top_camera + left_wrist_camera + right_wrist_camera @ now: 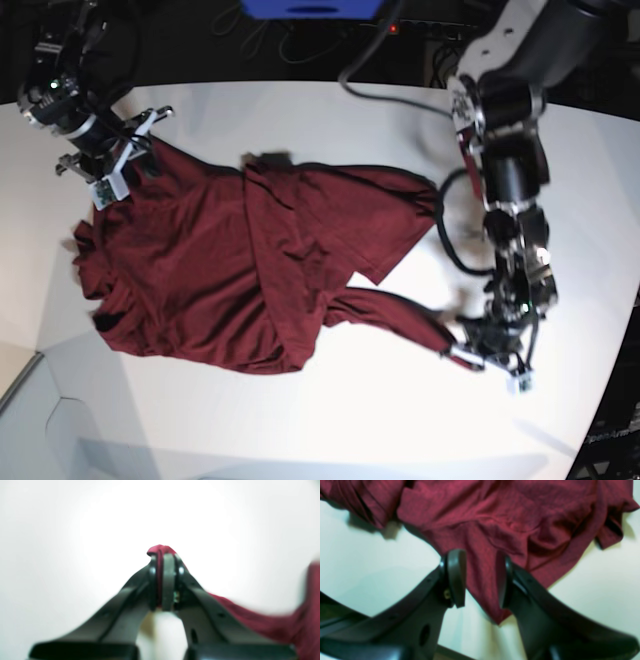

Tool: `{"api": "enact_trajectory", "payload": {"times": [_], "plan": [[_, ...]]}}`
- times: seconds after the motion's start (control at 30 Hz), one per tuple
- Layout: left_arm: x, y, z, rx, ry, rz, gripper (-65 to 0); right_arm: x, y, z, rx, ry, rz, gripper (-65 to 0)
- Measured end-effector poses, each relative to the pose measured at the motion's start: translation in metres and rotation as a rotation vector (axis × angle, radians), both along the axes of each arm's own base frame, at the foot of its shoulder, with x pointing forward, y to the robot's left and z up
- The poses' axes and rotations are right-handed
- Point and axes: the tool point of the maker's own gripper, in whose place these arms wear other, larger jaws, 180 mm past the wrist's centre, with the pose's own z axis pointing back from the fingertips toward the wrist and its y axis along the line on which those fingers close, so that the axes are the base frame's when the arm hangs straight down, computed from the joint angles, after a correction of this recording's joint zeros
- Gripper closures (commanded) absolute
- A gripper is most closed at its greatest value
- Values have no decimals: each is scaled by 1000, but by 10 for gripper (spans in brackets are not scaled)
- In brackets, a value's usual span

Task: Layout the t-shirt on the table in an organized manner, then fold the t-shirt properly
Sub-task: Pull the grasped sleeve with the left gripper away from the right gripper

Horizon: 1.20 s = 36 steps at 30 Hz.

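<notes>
Item: one dark maroon-red short-sleeved t-shirt of thin soft fabric (220,270), lying crumpled and partly doubled over itself on the large smooth white table (330,430), one strip of it drawn out toward our left arm. Left gripper (163,562): jaws closed tight on a small fold of the shirt's edge, a red nub of cloth showing above the pads. Right gripper (481,577): jaws parted about halfway, holding nothing, poised over a pointed corner of the cloth that sits between the fingers (456,575) in the right wrist view. Step in hand, as we judge it: laying the shirt out flat. To do it well, we would close the right jaws on that corner only, taking a single layer rather than a bunch, then draw both arms apart low over the table so that the folded-over panel opens without the thin fabric slipping from either grip.
</notes>
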Motion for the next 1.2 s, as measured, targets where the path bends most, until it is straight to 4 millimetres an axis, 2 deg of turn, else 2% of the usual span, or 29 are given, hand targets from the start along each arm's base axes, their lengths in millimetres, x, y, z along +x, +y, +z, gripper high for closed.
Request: {"api": "enact_trajectory", "payload": {"times": [0.07, 0.13, 0.2, 0.37, 0.47, 0.53, 0.57, 0.63, 0.7, 0.9, 1.0, 1.1, 1.2], "plan": [[39, 4, 54, 0, -135, 14, -4, 1, 0, 1, 0, -4, 0, -207], [68, 7, 97, -8, -230, 28, -5, 1, 0, 1, 1, -5, -1, -207], [93, 0, 134, -31, -302, 28, -7, 1, -1, 0, -1, -1, -2, -207], [131, -20, 209, -15, -447, -17, -11, -2, 0, -1, 0, 6, 0, -207], [140, -33, 228, 61, -489, -61, -44, -3, -1, -2, -1, 9, -3, -207], [140, -44, 227, 117, -507, -99, -105, -3, -1, -2, 0, 8, -3, -207], [140, -47, 220, 149, -489, -105, -137, -2, 0, -1, 1, 5, -3, -207], [139, -40, 207, 216, -459, -55, -201, -3, -1, -2, 1, 7, -3, -207], [135, -27, 201, 273, -469, 11, -237, -3, -1, -1, -1, 7, -5, -207], [127, -12, 180, 303, -454, 62, -240, -2, -1, -1, 0, 6, -4, -207], [120, -1, 160, 270, -421, 94, -240, -3, -1, -2, -1, 7, -4, -207], [107, 6, 126, 231, -375, 125, -240, -1, -1, 0, -1, 1, -4, -207], [87, -8, 89, 185, -325, 126, -240, 1, -1, 1, 1, -4, -5, -207]]}}
